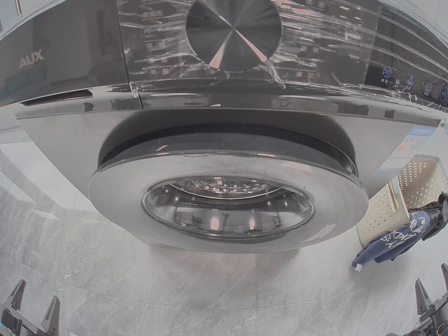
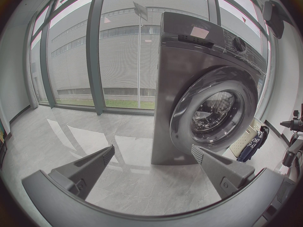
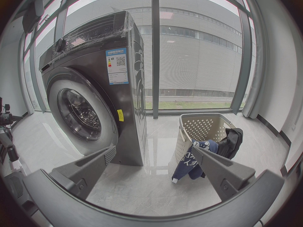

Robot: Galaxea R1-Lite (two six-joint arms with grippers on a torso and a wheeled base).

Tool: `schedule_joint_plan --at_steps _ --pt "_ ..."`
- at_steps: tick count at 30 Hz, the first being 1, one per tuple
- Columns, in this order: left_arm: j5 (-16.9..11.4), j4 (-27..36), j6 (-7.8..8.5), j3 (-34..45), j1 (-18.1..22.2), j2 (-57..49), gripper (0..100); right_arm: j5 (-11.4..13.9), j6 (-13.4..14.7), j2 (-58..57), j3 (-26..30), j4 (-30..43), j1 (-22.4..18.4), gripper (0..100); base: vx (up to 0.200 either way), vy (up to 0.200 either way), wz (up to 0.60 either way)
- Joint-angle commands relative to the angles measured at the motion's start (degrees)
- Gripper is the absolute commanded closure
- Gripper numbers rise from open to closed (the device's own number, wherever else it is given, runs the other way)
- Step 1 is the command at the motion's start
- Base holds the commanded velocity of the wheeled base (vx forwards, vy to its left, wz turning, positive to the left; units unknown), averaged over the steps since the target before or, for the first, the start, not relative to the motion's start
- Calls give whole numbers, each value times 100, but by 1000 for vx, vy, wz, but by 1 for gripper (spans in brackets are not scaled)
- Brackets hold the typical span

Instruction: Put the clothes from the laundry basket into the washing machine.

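Note:
The dark grey washing machine [image 1: 233,131] stands right in front of me, its round glass door [image 1: 228,206] shut. To its right on the floor sits the beige laundry basket [image 1: 396,197]. A blue printed garment [image 1: 394,243] hangs over the basket's front rim down to the floor, and a black garment [image 1: 438,215] is draped beside it. My left gripper [image 1: 33,303] is low at the left, open and holding nothing. My right gripper [image 1: 434,285] is low at the right, open and holding nothing, short of the basket [image 3: 202,126] and the blue garment [image 3: 189,163].
Grey tiled floor [image 1: 210,285] lies free between the grippers and the machine. Tall windows [image 3: 195,54] run behind the machine and the basket, with a curtain [image 3: 255,79] at the far right.

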State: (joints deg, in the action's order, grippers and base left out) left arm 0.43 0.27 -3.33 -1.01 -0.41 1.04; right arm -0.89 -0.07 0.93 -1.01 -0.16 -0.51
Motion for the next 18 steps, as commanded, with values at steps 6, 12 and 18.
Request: schedule_joint_plan --at_steps 6,12,18 --pt "1 0 -1 92 -11 -104 0 1 -1 -93 101 -2 7 0 0 0 0" --pt "1 0 -1 92 -2 -104 0 1 -1 -93 101 -2 7 0 0 0 0" --pt "1 0 -1 92 -2 -104 0 -8 7 -93 101 -2 -2 0 0 0 0"
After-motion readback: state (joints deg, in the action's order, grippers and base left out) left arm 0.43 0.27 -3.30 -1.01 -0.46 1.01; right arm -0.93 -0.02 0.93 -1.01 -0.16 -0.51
